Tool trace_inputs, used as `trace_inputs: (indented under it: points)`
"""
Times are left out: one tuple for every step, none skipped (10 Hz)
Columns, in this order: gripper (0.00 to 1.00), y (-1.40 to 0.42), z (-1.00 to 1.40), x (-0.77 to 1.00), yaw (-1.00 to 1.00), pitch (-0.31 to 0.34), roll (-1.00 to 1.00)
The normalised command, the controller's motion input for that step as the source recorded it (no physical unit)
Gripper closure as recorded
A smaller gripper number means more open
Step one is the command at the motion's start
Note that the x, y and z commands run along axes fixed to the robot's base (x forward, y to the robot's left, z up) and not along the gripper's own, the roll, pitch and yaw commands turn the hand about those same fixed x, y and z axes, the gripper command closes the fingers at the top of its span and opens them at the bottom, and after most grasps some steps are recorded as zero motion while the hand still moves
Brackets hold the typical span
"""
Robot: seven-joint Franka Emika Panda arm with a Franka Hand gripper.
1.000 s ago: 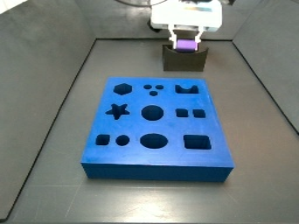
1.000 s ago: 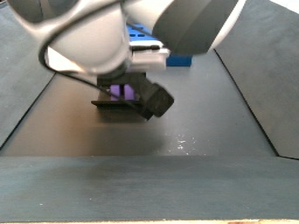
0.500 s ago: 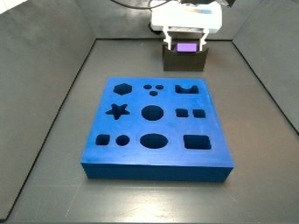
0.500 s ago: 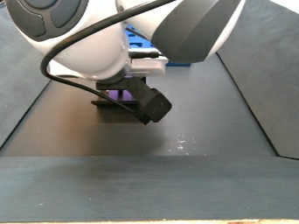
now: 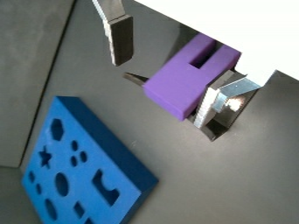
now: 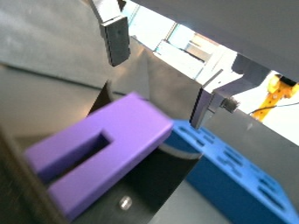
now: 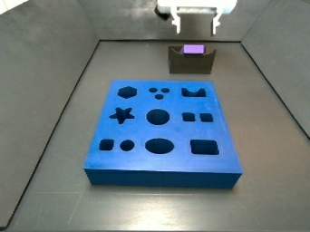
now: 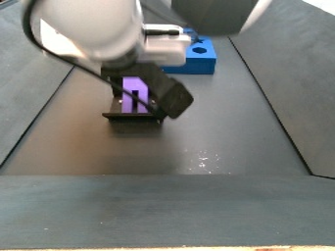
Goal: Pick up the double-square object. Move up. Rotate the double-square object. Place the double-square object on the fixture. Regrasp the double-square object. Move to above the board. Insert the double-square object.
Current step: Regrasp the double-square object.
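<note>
The light-purple double-square object (image 7: 191,50) rests on the dark fixture (image 7: 190,63) at the far end of the floor, its notch facing away from the board. My gripper (image 7: 194,32) hangs open just above it, not touching it. In both wrist views the silver fingers (image 5: 119,39) (image 6: 114,44) stand wide apart, with the purple block (image 5: 184,77) (image 6: 87,157) below them and free of the pads. The bright-blue board (image 7: 161,131) with dark cut-outs lies flat in the middle of the floor.
Dark floor is bounded by raised side walls (image 7: 54,118). In a side view the arm's white body and a dark wrist housing (image 8: 171,98) stand close beside the fixture (image 8: 131,120), with the board (image 8: 201,57) behind.
The gripper let go of the double-square object, leaving it on the fixture, and rose straight up; its fingers are now apart above the block.
</note>
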Motion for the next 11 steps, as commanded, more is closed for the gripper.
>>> trace_inputs:
  points:
    - [0.0,0.0,0.81,-0.04,0.04,0.029,0.03]
    - [0.0,0.01,0.54,-0.03,0.03,0.067,0.04]
    - [0.0,0.01,0.43,-0.03,0.03,0.079,0.04]
    - [0.0,0.01,0.2,-0.03,0.01,0.096,0.04]
    - [0.0,-0.85,0.93,-0.1,0.03,0.069,1.0]
    - [0.0,-0.8,0.82,-0.09,0.02,0.066,1.0]
    - [0.0,-0.73,0.75,-0.09,0.02,0.059,1.0]
    - [0.0,-0.54,0.53,-0.11,0.02,0.048,1.0]
    - [0.0,-0.39,0.33,-0.1,0.02,0.045,1.0]
    - [0.0,-0.17,0.07,-0.05,0.02,0.042,1.0]
    - [0.0,-0.09,0.02,-0.03,0.02,0.042,1.0]
